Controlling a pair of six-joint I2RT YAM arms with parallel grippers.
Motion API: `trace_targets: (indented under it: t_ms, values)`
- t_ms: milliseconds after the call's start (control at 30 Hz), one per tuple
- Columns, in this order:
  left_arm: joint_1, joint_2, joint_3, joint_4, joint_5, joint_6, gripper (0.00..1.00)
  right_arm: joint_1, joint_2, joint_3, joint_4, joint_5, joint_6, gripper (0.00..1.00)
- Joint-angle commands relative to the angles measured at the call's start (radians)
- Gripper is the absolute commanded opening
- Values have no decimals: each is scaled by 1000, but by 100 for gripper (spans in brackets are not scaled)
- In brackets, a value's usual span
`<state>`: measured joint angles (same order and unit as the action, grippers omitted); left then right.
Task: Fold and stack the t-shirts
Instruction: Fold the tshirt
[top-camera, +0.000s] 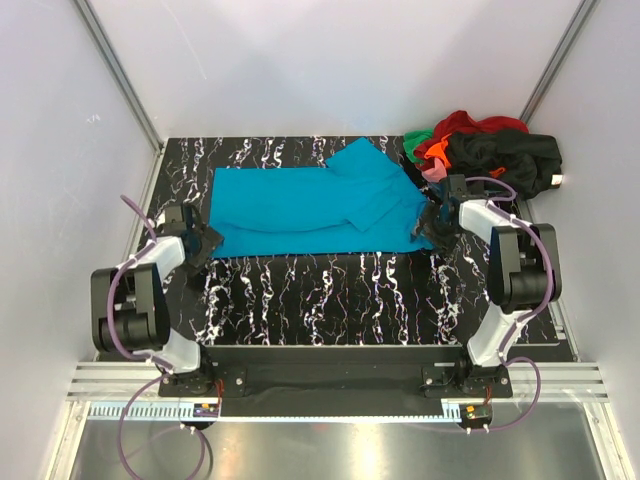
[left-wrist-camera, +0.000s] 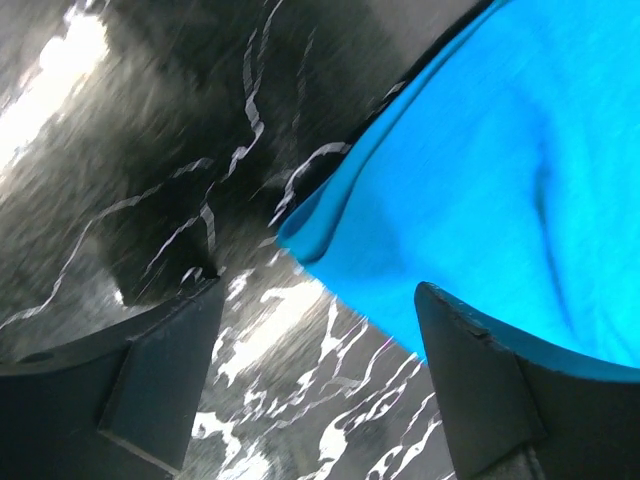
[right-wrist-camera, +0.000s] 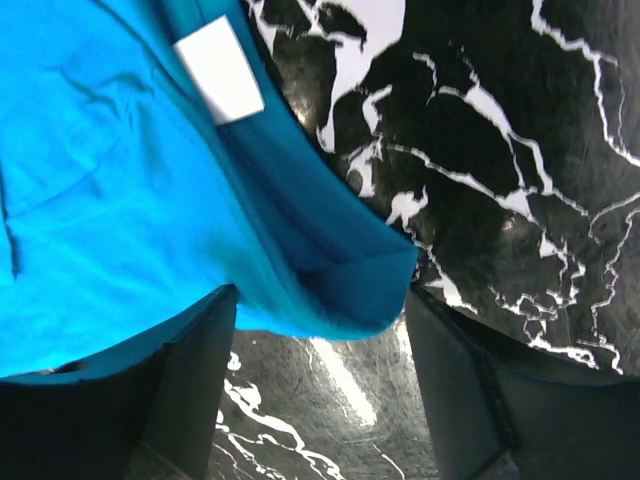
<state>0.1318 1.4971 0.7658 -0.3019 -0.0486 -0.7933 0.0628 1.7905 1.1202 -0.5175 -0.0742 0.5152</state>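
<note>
Top external view — left end effector (top-camera: 207, 243) and right end effector (top-camera: 433, 228), both open, straddle near corners of the teal shirt (top-camera: 300, 205) — apparently set to pinch for folding.

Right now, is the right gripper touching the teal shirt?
Cannot tell. Right wrist view: a corner of the teal shirt lies inside the open right gripper, contact or gap not plain.

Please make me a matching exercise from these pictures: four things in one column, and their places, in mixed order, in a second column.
1 teal shirt
2 shirt pile
3 left gripper
4 right gripper

a far right corner of the table
b at the teal shirt's near left corner
c spread out, mid-table
d at the teal shirt's near right corner

Pairs: 1c, 2a, 3b, 4d
</note>
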Motion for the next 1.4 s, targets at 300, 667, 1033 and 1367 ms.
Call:
trace_targets:
  t_ms: [300, 667, 1033, 1367]
  values:
    - [0, 199, 111, 78, 39, -17, 30, -17, 41, 23, 65, -33, -3, 28]
    - [48, -91, 158, -97, 3, -27, 0, -35, -250, 53, -61, 24, -3, 0]
    - [153, -389, -209, -121, 77, -7, 0, -43, -454, -364, -27, -84, 161, 0]
    - [177, -578, -312, -164, 113, -60, 9, -43, -750, -519, -87, -116, 233, 22]
